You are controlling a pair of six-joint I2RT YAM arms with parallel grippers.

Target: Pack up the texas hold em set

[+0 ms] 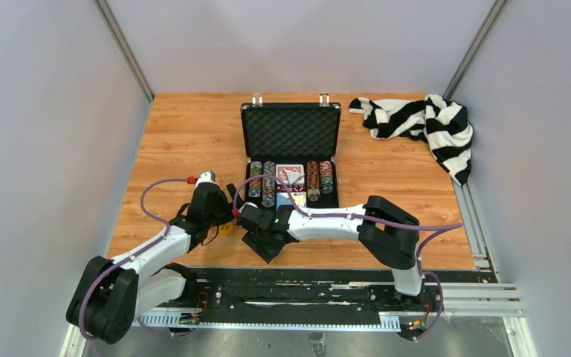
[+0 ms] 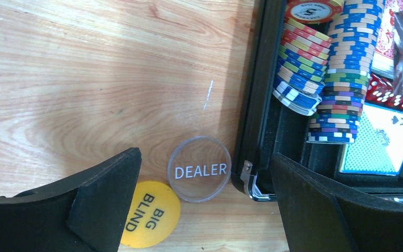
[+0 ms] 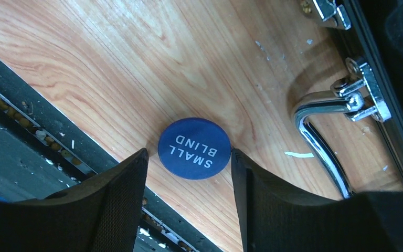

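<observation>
- Black briefcase [image 1: 290, 130] is sitting open at the middle of the wooden tabletop [image 1: 186, 141]. Its lid is standing up on the far side, with the foam lining facing the arms.
- Poker chips [image 2: 346, 68] are lying in multicoloured rows in the base. Red dice [image 2: 385, 89] and a teal-patterned card deck [image 2: 378, 142] are resting just beside them.
- Striped cloth [image 1: 424, 123] is lying bunched at the far right of the tabletop, well apart from the briefcase.
- Left tool [image 2: 204, 205] is hovering low over the tabletop by the near-left corner of the briefcase. Its fingers are spread wide and are gripping nothing.
- Clear DEALER button [image 2: 199, 169] is lying flat between those fingers, just beside the briefcase wall and a metal latch [image 2: 252, 184].
- Yellow BIG BLIND button [image 2: 149, 215] is lying edge to edge with the DEALER button, partly hidden behind one finger. I cannot tell whether the two overlap.
- Right tool [image 3: 189, 199] is hovering at the near edge of the tabletop, in front of the briefcase. Its fingers are spread to either side of the blue SMALL BLIND button [image 3: 194, 148].
- One fingertip is sitting right at that button's rim and the other is showing a sliver of gap, so the button is not being pinched and is lying flat on the wood.
- Metal handle [image 3: 320, 131] is lying folded down on the tabletop near the SMALL BLIND button, hinged to the briefcase's front wall.
</observation>
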